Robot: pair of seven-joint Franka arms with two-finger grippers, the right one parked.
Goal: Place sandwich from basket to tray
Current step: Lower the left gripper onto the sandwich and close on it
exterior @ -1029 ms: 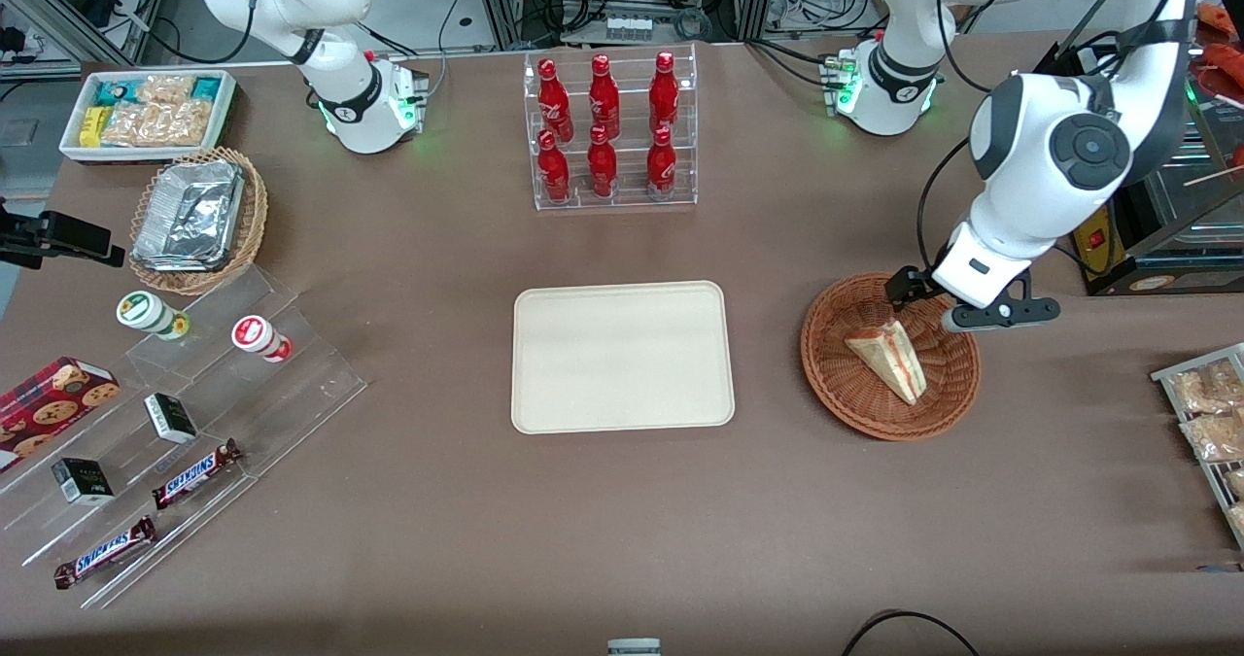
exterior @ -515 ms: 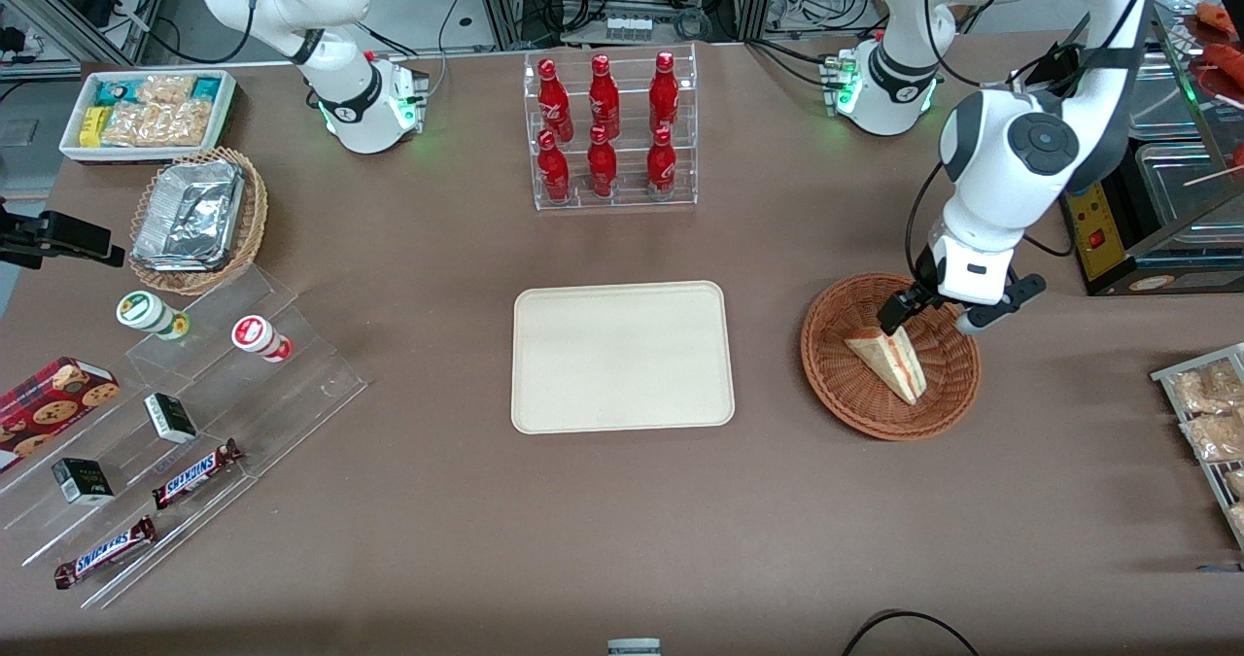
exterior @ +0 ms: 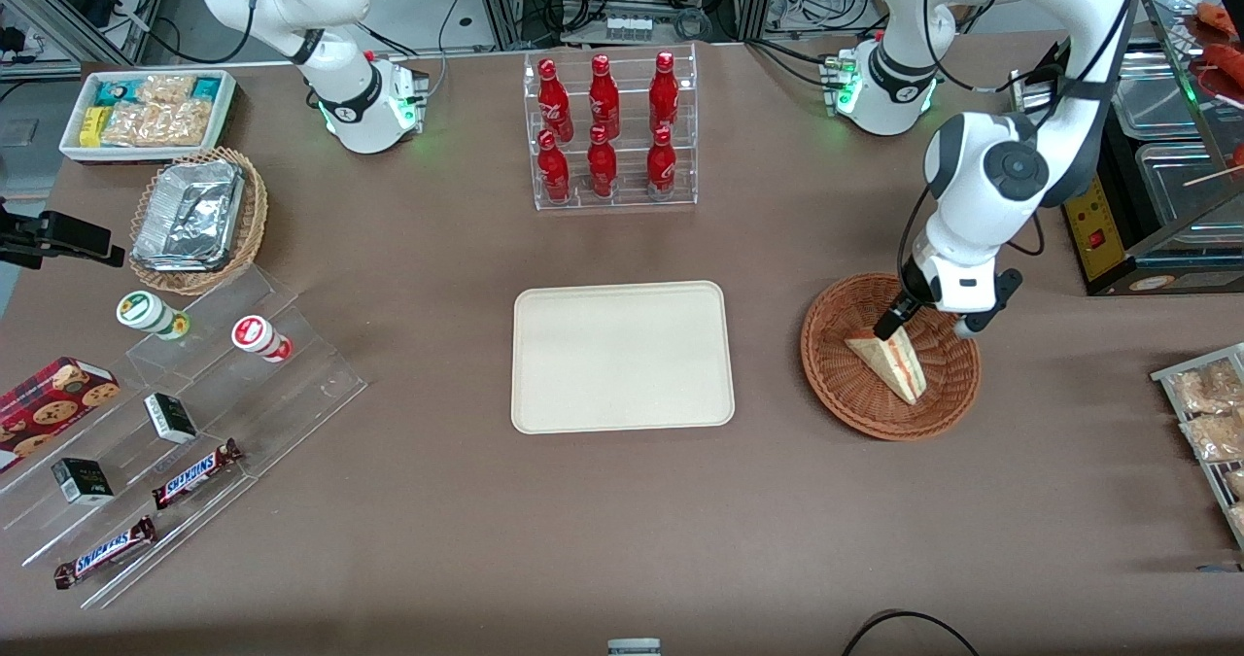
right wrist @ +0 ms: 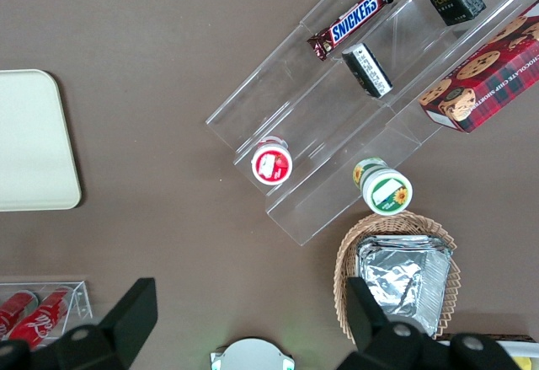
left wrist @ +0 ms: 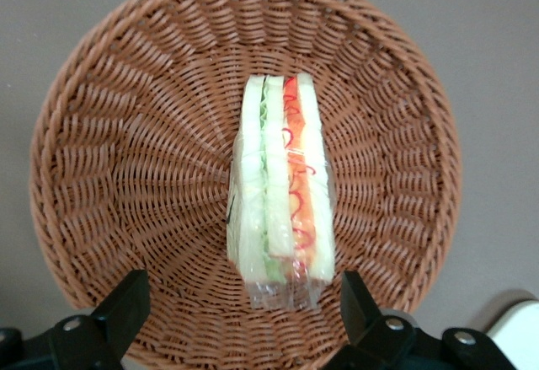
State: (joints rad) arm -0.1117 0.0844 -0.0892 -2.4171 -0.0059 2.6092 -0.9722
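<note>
The sandwich (exterior: 889, 359), a plastic-wrapped wedge of white bread with red-orange and green filling, lies in the reddish-brown wicker basket (exterior: 836, 384). In the left wrist view the sandwich (left wrist: 280, 186) lies at the middle of the basket (left wrist: 109, 159). My left gripper (exterior: 904, 324) hangs over the basket just above the sandwich's wide end. It is open and empty, and its fingers (left wrist: 126, 307) stand either side of that end without touching it. The cream tray (exterior: 622, 357) lies bare at the table's middle, beside the basket.
A clear rack of red bottles (exterior: 607, 131) stands farther from the front camera than the tray. Bagged snacks (exterior: 1210, 413) lie at the working arm's end. A clear stepped stand with snack bars (exterior: 194, 398), a tan basket of foil containers (exterior: 199, 219) and a white snack bin (exterior: 151, 112) lie toward the parked arm's end.
My left gripper has swung from over the basket's rim inward and lower, over the sandwich's wide end. The sandwich has not moved.
</note>
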